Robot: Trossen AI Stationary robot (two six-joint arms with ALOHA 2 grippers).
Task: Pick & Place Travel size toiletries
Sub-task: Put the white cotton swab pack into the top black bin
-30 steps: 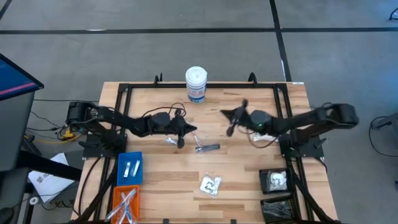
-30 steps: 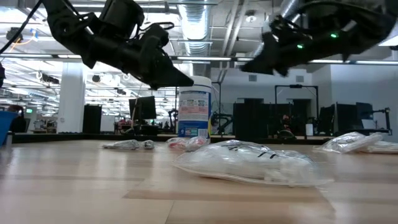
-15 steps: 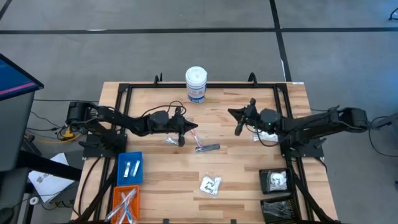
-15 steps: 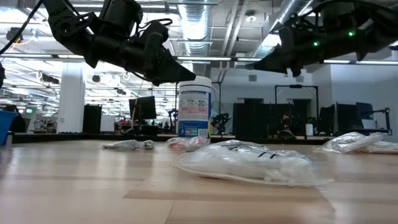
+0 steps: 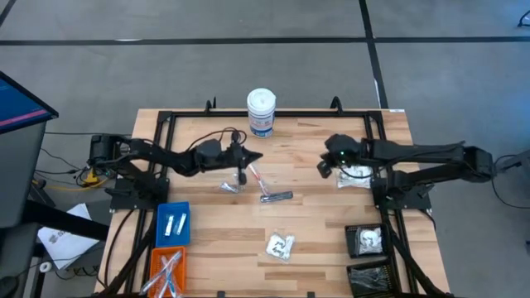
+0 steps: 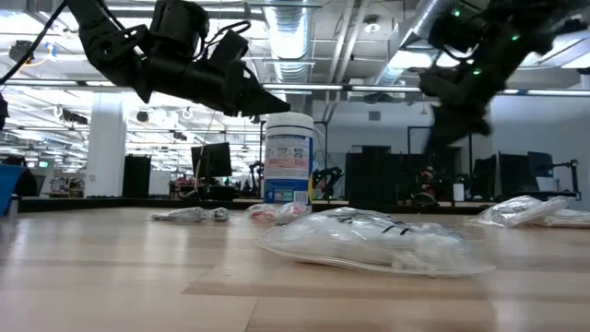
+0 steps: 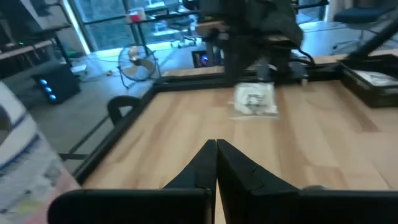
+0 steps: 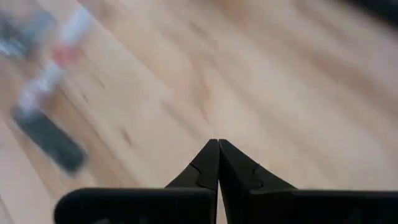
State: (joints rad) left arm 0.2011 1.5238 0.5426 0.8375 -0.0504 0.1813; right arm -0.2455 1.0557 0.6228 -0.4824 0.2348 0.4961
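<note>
Small toiletries lie flat mid-table: a white-and-red stick (image 5: 251, 173), a silver-blue tube (image 5: 228, 186), a slim black piece (image 5: 277, 197) and a clear packet (image 5: 280, 246). Another clear packet (image 5: 354, 175) lies at the right. My left gripper (image 5: 257, 156) hovers shut and nearly level above the table, just beyond the stick, holding nothing; the low view also shows my left gripper (image 6: 281, 103) clear of the wood. My right gripper (image 5: 322, 170) is shut too, slanting down over bare table, left of the right packet. The right wrist view shows the stick (image 8: 59, 56) and black piece (image 8: 50, 140) ahead of it.
A tall white canister (image 5: 261, 112) stands at the far edge. A blue bin (image 5: 172, 223) and an orange bin (image 5: 166, 269) sit near left, and two black bins (image 5: 366, 240) near right. A black frame (image 5: 273, 116) borders the table.
My right gripper has tipped from roughly level to slanting down and drawn a little toward the table's right and near edges. My left gripper has swung a little toward the far edge and rolled, uncovering the white-and-red stick. Both stay shut. The toiletries have not moved.
</note>
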